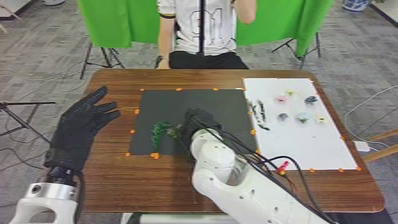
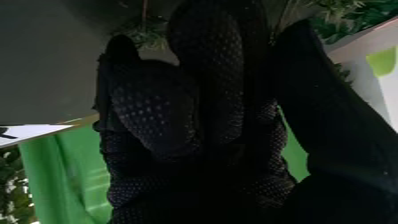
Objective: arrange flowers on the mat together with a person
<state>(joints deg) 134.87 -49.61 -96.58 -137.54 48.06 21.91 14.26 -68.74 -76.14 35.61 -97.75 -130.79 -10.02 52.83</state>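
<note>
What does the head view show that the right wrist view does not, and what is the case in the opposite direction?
Head view: the open left robot hand at the table's left side, the white sheet with small flowers, and a red object near the sheet's lower left corner.

Right wrist view: the dotted glove texture close up, needle-like leaves and a lime-green patch.

Both: the right robot hand, some greenery and green cloth.

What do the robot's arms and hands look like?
Right arm: white, rounded shells, loose black cables. Left arm: white near the wrist, round dark port. Left hand and right hand: black fabric gloves, the right one dotted with small raised-looking spots.
</note>
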